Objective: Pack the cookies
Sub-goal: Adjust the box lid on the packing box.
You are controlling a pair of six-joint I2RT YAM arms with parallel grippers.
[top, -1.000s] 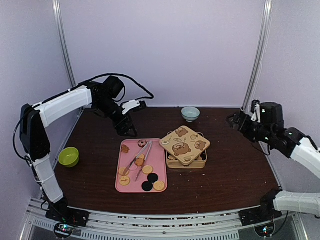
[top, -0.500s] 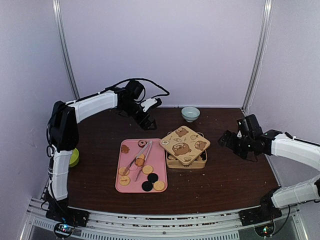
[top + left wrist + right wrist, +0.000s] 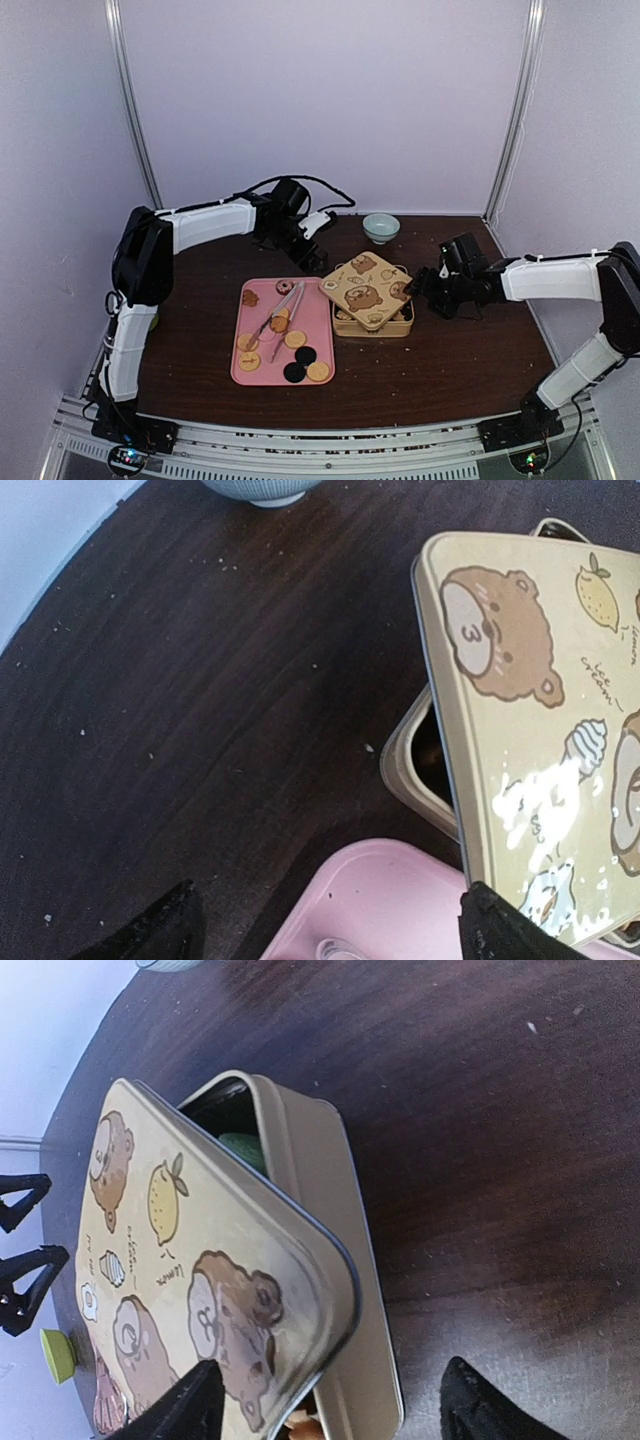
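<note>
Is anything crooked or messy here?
Yes. The bear lid sits twisted on the gold tin, so its corners stick out and gaps show the inside. Metal tongs lie across the pink tray among the cookies. Tiny crumbs speckle the dark table.

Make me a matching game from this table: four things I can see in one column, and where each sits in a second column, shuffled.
Things:
1. bear lid
2. tongs
3. pale bowl
4. black cookies

Places:
A. near the far edge of the table
B. at the near end of the pink tray
C. askew on the gold tin
D. lying slantwise over the tray's far half

Pairs: 1-C, 2-D, 3-A, 4-B
</note>
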